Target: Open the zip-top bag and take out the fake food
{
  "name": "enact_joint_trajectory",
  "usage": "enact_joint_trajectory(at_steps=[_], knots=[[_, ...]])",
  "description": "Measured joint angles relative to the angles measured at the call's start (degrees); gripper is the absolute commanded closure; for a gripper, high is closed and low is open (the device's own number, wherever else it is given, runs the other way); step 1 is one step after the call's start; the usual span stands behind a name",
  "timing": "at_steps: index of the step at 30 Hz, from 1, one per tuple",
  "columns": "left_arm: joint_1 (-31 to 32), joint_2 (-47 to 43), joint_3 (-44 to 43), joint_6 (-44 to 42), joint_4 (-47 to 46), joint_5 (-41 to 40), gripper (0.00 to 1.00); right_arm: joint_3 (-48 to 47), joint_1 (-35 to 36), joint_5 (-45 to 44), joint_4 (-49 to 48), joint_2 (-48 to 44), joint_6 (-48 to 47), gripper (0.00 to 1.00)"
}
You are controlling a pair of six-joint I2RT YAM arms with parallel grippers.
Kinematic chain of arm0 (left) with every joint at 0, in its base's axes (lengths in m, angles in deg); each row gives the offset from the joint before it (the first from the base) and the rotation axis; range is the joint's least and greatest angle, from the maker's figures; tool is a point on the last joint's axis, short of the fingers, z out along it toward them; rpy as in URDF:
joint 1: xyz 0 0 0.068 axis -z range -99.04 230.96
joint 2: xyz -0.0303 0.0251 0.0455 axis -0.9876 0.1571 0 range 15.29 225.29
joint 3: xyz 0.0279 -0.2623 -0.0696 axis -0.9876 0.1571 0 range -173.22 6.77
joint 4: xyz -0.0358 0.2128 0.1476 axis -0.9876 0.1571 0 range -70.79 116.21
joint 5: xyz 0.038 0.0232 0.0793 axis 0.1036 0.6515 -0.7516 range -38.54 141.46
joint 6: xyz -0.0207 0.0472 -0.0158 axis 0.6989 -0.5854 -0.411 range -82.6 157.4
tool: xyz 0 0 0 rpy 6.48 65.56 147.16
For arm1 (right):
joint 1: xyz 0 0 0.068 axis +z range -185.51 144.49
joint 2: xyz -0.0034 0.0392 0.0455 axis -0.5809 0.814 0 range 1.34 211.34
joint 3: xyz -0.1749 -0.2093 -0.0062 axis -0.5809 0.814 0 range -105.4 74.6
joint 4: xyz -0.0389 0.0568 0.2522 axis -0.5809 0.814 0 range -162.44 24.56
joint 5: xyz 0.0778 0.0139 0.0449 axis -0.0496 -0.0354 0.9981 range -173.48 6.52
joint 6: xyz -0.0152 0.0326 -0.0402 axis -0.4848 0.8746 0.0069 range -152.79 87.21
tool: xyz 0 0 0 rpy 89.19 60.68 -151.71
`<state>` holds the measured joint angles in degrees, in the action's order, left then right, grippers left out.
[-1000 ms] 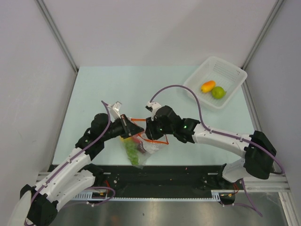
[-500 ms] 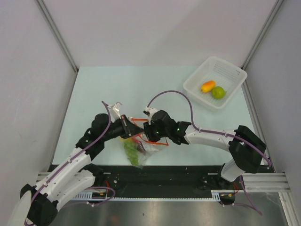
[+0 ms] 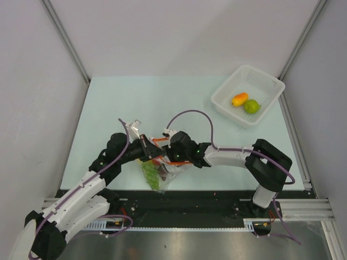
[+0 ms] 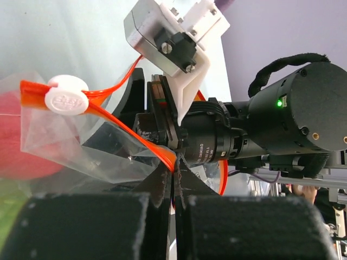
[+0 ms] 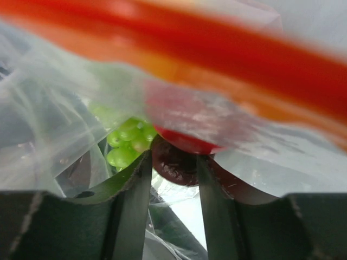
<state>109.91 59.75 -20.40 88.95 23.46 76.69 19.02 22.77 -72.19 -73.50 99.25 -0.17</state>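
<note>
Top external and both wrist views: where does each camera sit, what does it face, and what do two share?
Top external: above and behind the bases, looking down on the table; both arms show, meeting at the zip-top bag.
Left wrist: on the left arm, looking along the left gripper, shut on the zip strip, toward the right arm.
Right wrist: looking past the open right gripper into the bag at green grapes and a red fruit.
Shared: both wrist views show the orange-red strip.
</note>
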Motion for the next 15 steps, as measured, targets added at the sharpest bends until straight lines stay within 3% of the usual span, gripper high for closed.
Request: enact_joint_trajectory(at_steps=[5, 15], knots=[[0.00, 0.00, 1.40, 0.02, -0.13, 0.02, 1.00, -0.02, 0.83, -0.33, -1.01, 2.51, 0.02, 0.37], [0.02, -0.26, 2.67, 0.04, -0.04, 0.68, 1.00, -0.11, 1.88, -0.66, -2.64, 5.53, 0.44, 0.32]])
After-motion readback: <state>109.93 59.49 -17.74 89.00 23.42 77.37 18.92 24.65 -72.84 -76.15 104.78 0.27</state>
